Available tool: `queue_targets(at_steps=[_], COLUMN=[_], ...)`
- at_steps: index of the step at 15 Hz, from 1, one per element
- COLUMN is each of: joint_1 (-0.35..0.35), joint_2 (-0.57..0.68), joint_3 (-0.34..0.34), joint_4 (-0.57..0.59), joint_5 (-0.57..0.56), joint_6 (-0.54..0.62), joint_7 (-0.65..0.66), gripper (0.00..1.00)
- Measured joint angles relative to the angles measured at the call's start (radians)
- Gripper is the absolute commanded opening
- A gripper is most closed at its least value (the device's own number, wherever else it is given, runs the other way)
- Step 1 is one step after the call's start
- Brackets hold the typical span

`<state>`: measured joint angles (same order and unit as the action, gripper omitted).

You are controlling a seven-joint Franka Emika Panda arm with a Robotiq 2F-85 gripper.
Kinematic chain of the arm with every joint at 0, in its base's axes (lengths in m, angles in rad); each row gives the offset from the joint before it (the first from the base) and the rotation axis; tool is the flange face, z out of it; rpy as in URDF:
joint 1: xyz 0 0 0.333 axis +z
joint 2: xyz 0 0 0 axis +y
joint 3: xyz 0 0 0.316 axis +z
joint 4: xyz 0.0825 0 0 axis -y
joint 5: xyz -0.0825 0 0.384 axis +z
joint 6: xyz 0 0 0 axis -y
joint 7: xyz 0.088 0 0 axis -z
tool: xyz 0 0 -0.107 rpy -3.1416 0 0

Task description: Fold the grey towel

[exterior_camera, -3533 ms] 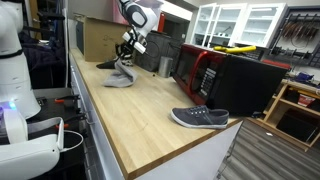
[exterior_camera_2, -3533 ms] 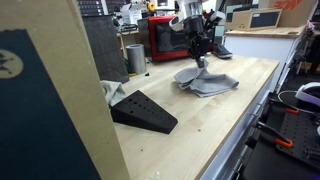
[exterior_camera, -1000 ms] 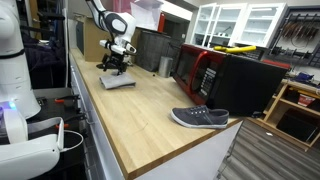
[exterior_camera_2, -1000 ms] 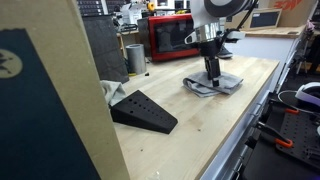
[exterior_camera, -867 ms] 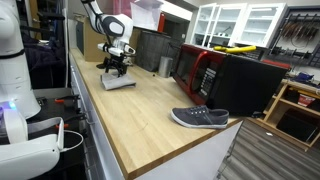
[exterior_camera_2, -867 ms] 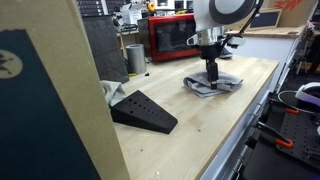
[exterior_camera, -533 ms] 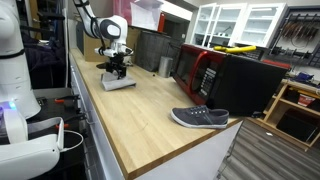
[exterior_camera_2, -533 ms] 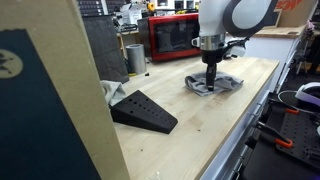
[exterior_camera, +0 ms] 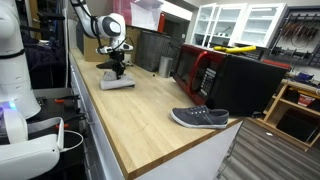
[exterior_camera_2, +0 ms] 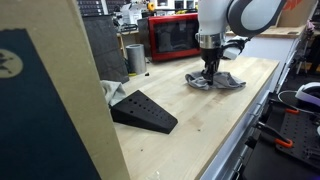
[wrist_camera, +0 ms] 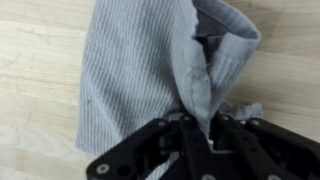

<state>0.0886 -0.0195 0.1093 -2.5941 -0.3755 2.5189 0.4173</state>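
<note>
The grey towel (wrist_camera: 140,70) lies on the wooden counter, partly doubled over on itself. It shows in both exterior views (exterior_camera: 118,84) (exterior_camera_2: 222,81). My gripper (wrist_camera: 196,135) is closing on a fold of the towel's edge, right above the cloth. In both exterior views the gripper (exterior_camera: 117,72) (exterior_camera_2: 209,70) stands low over the towel, pointing straight down. The cloth rises in a ridge into the fingers in the wrist view.
A grey shoe (exterior_camera: 200,118) lies near the counter's front end. A black wedge (exterior_camera_2: 143,111) sits on the counter. A red microwave (exterior_camera: 205,70) and a metal cup (exterior_camera_2: 135,57) stand at the back. The counter edge (exterior_camera_2: 250,125) drops off beside the towel.
The gripper has carried the towel's edge along the counter and come lower. The towel changed from a hanging bunch to a flatter, doubled-over shape. The gripper is closing on it again.
</note>
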Motion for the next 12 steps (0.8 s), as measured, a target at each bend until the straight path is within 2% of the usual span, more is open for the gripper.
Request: queue_targets(at_steps=[6,10,11,12], joint_1=[-0.002,-0.006,-0.006,-0.007], joint_2=[0.001,0.024,0.040,0.059], joint_3=[-0.003,-0.011,-0.015,-0.019], joint_4=[0.039,0.105,0.130,0.159], joint_5=[0.022,0.155,0.201,0.247], joint_6=[-0.035,-0.036,-0.036,-0.035], joint_7=[0.045,0.040,0.039,0.039], gripper=[0.03,0.05,0.37,0.39])
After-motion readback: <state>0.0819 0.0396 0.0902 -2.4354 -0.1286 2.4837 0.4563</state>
